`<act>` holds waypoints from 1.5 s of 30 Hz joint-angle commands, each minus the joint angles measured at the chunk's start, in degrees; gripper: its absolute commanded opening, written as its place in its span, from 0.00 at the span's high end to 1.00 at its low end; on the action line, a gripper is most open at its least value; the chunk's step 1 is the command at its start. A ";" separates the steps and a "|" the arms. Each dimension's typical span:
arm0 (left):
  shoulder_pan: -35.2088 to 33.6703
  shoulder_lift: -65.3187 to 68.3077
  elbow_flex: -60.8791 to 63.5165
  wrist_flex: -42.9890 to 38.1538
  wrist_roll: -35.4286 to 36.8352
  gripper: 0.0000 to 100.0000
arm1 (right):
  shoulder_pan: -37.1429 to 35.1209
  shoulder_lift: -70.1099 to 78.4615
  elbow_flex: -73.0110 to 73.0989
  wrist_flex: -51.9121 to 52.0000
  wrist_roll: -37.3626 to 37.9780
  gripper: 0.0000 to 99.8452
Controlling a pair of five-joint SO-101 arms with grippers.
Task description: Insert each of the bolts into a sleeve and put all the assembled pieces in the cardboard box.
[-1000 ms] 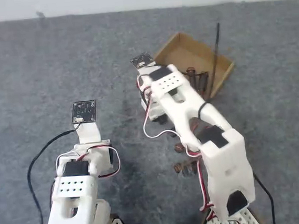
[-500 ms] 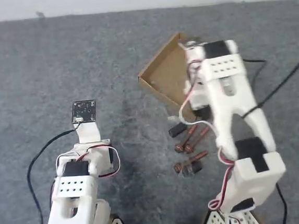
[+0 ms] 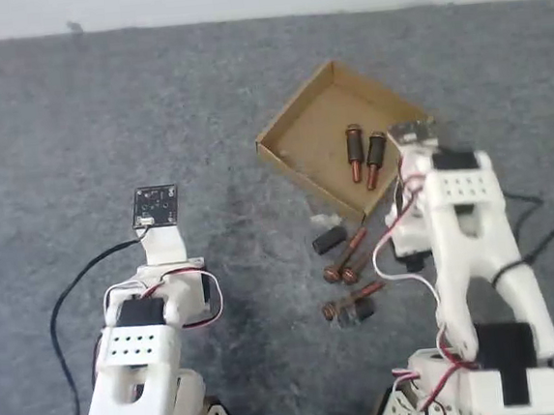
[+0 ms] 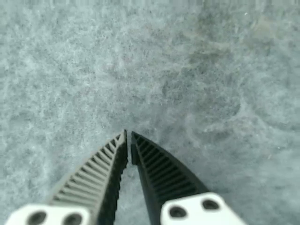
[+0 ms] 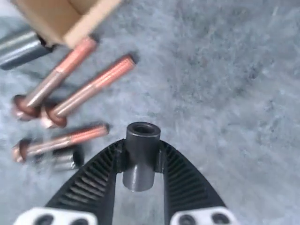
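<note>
Black sleeve [image 5: 140, 161] pinched upright in the right jaws, just beside three loose copper bolts [image 5: 91, 86]; left jaws pressed together over bare grey surface [image 4: 150, 70], well apart. Risked twisting or slipping under a bolt's push, missing the bore, scattering crowded neighbours.

The cardboard box [image 3: 311, 132] sits on the carpet [image 3: 103, 106] toward the back, right of centre. Inside it, an assembled piece [image 3: 355, 152] lies just left of a second assembled piece [image 3: 377, 159]. Just before the box lies a loose sleeve [image 3: 329, 241]. In front of that, a bolt [image 3: 349, 251] and a second bolt [image 3: 357, 267] lie side by side. Nearer still, a third bolt [image 3: 358, 297] lies just beside a second sleeve [image 3: 360, 312]. Right of the bolts, the right gripper [image 5: 140, 145] grips a held sleeve [image 5: 140, 161]. The left gripper [image 4: 127, 136] hangs over carpet at the front left, well apart.
</note>
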 commanded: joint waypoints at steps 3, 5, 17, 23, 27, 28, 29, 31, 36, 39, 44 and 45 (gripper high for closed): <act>7.30 0.26 -4.35 -1.05 0.70 0.99 | 3.12 -3.65 6.68 -10.86 -2.02 0.99; 10.29 0.26 -6.55 -1.05 5.27 0.99 | 4.88 -3.21 6.77 -12.09 -2.11 0.99; 39.56 1.85 -13.23 -6.15 23.38 0.99 | 5.32 -3.12 8.88 -19.65 -3.69 0.99; 43.60 19.34 -17.98 -15.56 25.41 0.99 | 5.23 -3.03 8.97 -20.70 -3.78 0.99; 47.21 32.26 -25.10 -16.09 25.41 0.99 | 5.23 -0.75 8.18 -20.79 -3.78 0.99; 47.65 34.55 -26.42 -16.09 25.41 0.99 | 5.14 0.04 7.47 -20.53 -3.78 0.99; 47.82 36.57 -27.56 -16.09 25.41 0.99 | 5.14 0.75 6.95 -20.44 -3.78 0.99; 48.26 39.47 -28.97 -16.09 25.32 0.99 | 5.14 1.80 6.07 -20.35 -3.78 0.99; 48.35 43.34 -29.23 -19.16 25.05 0.99 | 5.14 2.15 5.98 -20.35 -3.52 0.99; 48.09 44.22 -29.41 -20.84 25.05 0.99 | 5.14 2.15 5.98 -20.35 -3.43 0.99; 47.56 44.13 -29.58 -20.92 21.98 0.99 | 5.14 2.24 5.98 -20.35 -3.43 0.99; 47.12 44.13 -29.67 -20.92 20.66 0.99 | 5.14 2.24 5.98 -20.35 -3.34 0.99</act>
